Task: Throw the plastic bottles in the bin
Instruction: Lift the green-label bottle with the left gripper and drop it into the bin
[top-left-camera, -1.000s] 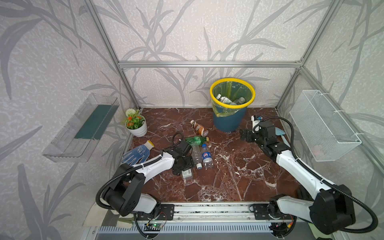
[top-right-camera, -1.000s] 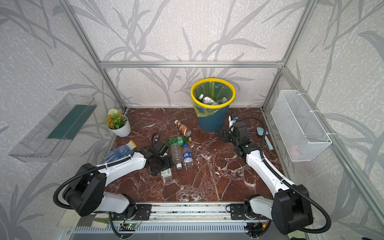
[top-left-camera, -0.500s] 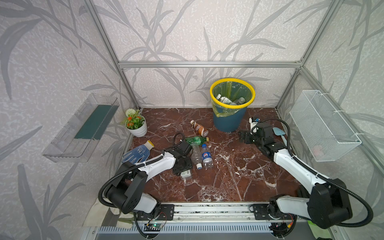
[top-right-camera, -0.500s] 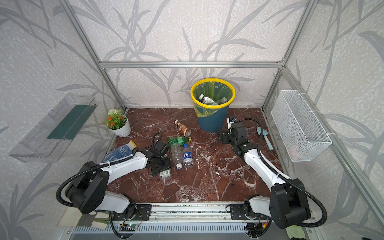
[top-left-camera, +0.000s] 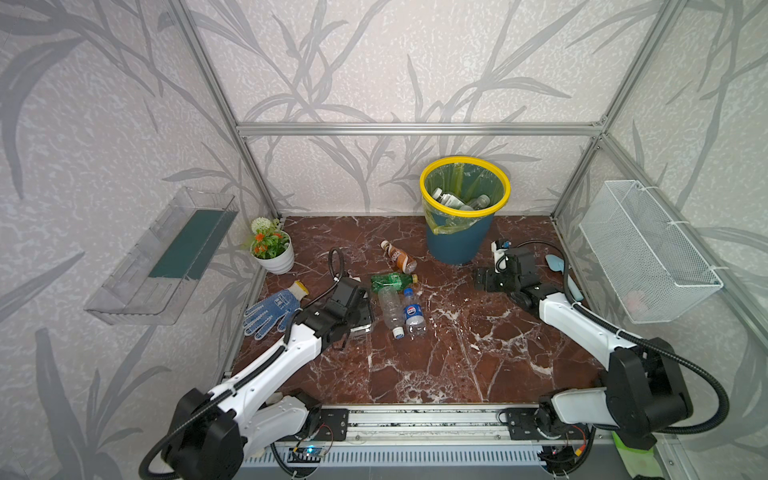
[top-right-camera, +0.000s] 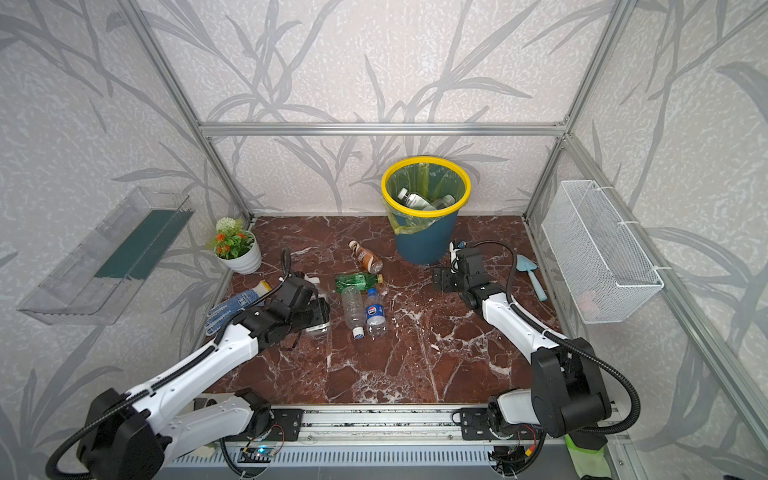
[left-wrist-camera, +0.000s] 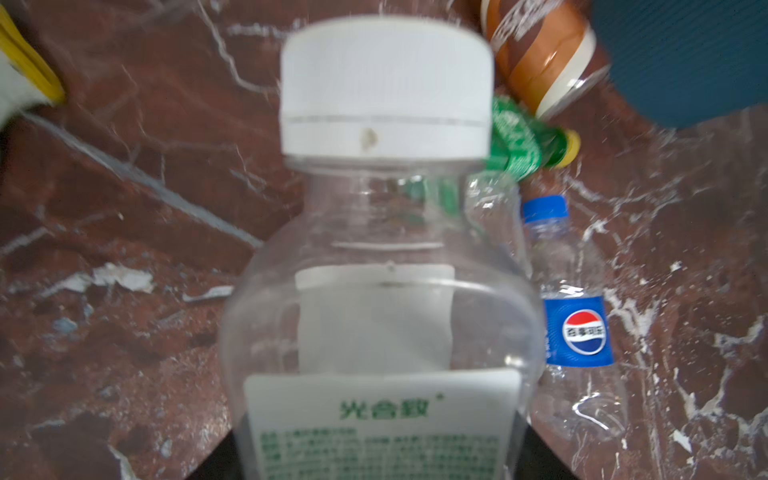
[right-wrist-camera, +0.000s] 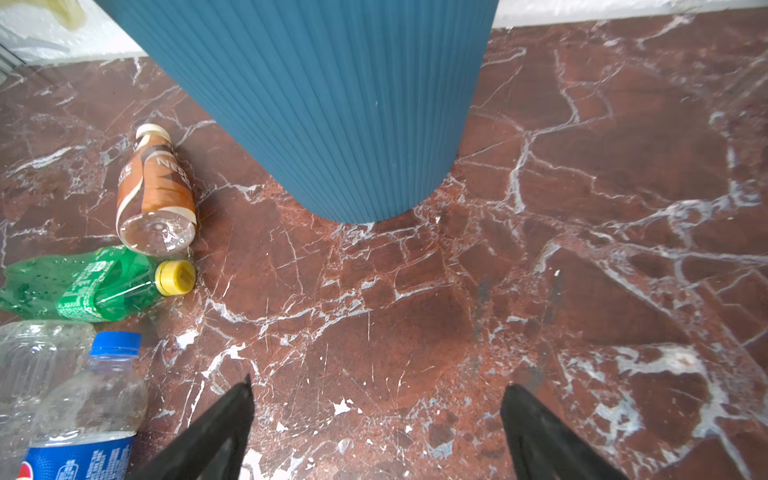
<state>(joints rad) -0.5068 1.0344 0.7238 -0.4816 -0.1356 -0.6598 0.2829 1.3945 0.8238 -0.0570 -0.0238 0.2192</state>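
My left gripper (top-left-camera: 358, 319) is shut on a clear white-capped bottle (left-wrist-camera: 382, 249) with a white label, low over the floor. Beside it lie a clear bottle (top-left-camera: 390, 309), a blue-capped Pepsi bottle (top-left-camera: 413, 313), a green bottle (top-left-camera: 390, 281) and a brown bottle (top-left-camera: 399, 257). The bin (top-left-camera: 457, 245), dark blue with a yellow rim, stands at the back and holds several bottles (top-left-camera: 457, 199). My right gripper (right-wrist-camera: 376, 415) hangs open and empty over bare floor in front of the bin (right-wrist-camera: 332, 104), right of the green bottle (right-wrist-camera: 83, 282) and brown bottle (right-wrist-camera: 156, 191).
A blue-dotted glove (top-left-camera: 270, 311) and a white flower pot (top-left-camera: 274, 257) sit at the left. A light-blue trowel (top-left-camera: 561, 270) lies by the right wall under a wire basket (top-left-camera: 648, 249). A clear shelf (top-left-camera: 166, 257) hangs on the left wall.
My left gripper has closed on the white-capped bottle. My right gripper has shifted slightly left, away from the right wall, still open.
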